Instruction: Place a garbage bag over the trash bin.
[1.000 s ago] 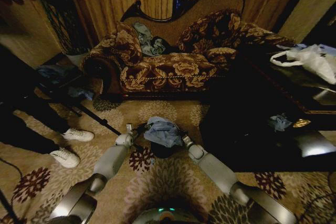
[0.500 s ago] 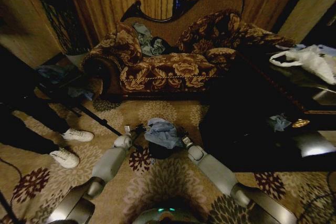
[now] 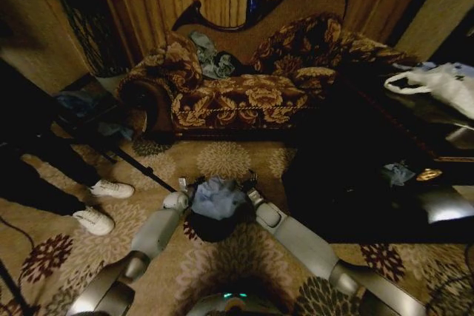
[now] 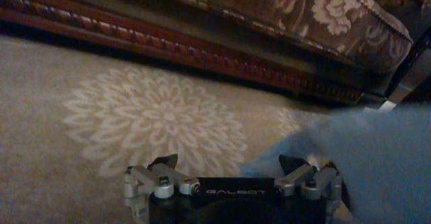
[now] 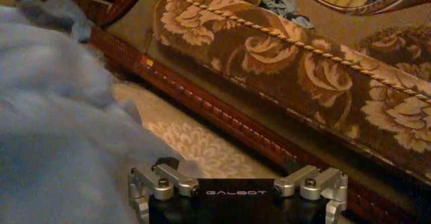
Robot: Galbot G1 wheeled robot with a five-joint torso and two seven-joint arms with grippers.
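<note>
The trash bin [image 3: 213, 225] is a small black cylinder on the patterned carpet just in front of me. The pale blue-grey garbage bag [image 3: 218, 196] lies bunched over its top and hides the rim. My left gripper [image 3: 185, 186] is at the bag's left edge and my right gripper [image 3: 250, 181] at its right edge. The left wrist view has the left gripper [image 4: 229, 161] open over the carpet, with the garbage bag [image 4: 380, 168] against one finger. In the right wrist view the right gripper [image 5: 229, 164] is open, and the garbage bag [image 5: 60, 128] billows beside one finger.
A floral sofa [image 3: 237, 98] stands behind the bin. A dark low table [image 3: 355, 175] on the right carries a white handled bag [image 3: 444, 83] and a small blue-grey scrap [image 3: 398, 173]. A person's white shoes [image 3: 111, 189] and a dark tripod leg [image 3: 137, 168] are on the left.
My right gripper has come up, and the bag has moved slightly left, closer to me. The camera has shifted a little.
</note>
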